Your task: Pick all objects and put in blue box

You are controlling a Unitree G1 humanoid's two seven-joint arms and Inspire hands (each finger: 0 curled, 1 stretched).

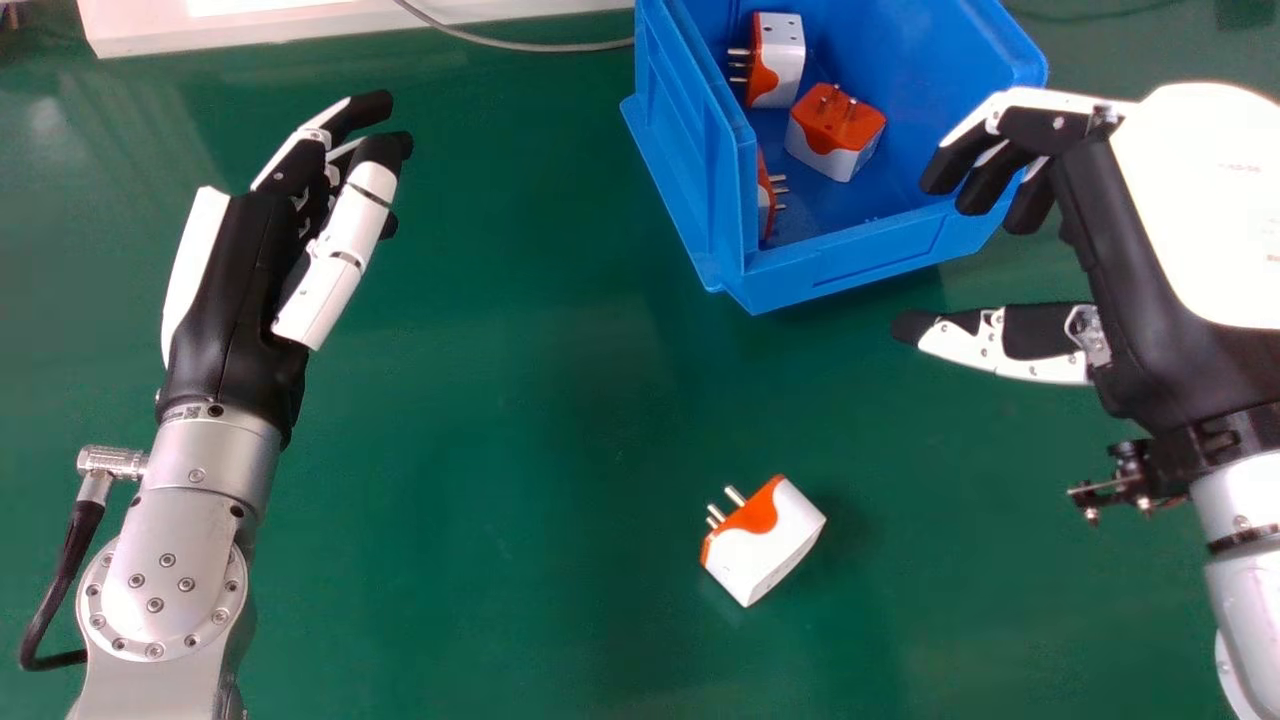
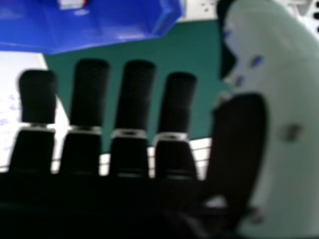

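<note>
- Nearest, right of centre, you have the loose plug adapter (image 1: 765, 545) on the green table (image 1: 500, 450), lying on its side with its prongs toward the far left. It is well apart from both hands and looks like the one piece left for you to pick.
- Farther off to the right, your right hand (image 1: 1140, 260) is raised with its fingers spread and its thumb well apart from them, pinching nothing. Its fingertips are beside the box's right wall.
- On the left, your left hand (image 1: 225, 290) has relaxed, slightly bent fingers and holds nothing.
- At the far side stands the blue box (image 1: 850, 255), with an upright adapter (image 1: 785, 60), a middle adapter (image 1: 835, 130) and a partly hidden adapter (image 1: 768, 205) inside.
- You seem to be between placing and picking. The next move likely calls for bringing the right hand near and left, lowering it over the loose piece, and closing thumb and fingers on its white body, clear of the prongs.
</note>
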